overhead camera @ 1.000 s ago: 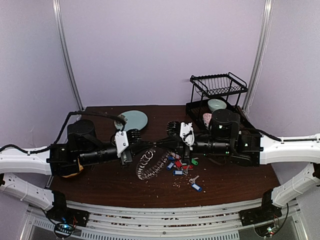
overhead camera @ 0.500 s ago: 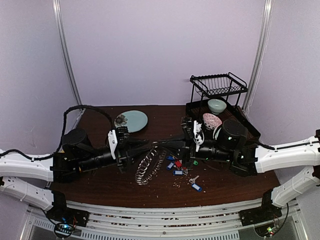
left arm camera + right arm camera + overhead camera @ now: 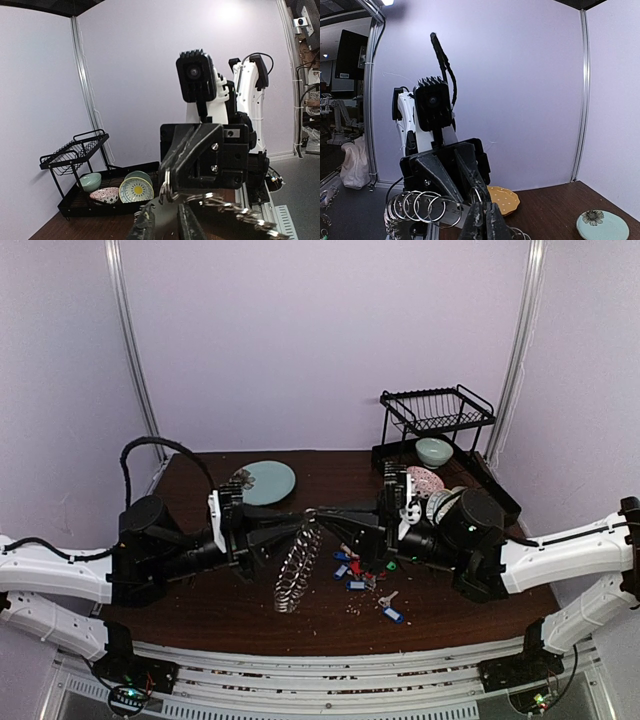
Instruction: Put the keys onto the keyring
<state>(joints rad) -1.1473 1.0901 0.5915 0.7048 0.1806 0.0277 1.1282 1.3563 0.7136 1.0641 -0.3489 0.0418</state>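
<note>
While loose tagged keys (image 3: 392, 614) lie on the counter (image 3: 200, 610) up front, keyring (image 3: 297, 568) hangs mid-counter between both arms. Right fingers (image 3: 493, 222) pinched closed on its wire. Left fingers (image 3: 192, 227) at the ring, grip unclear. Plate (image 3: 268, 481), dish rack (image 3: 437, 412) behind.

Both arms stretch low over the counter (image 3: 220, 615): the left arm (image 3: 170, 550) points toward 3 o'clock, the right arm (image 3: 480, 540) toward 9 o'clock. The left gripper (image 3: 298, 528) and right gripper (image 3: 318, 516) meet almost tip to tip (each facing the other head-on). The right jaws are pinched together; the left jaws' gap is unclear.
</note>
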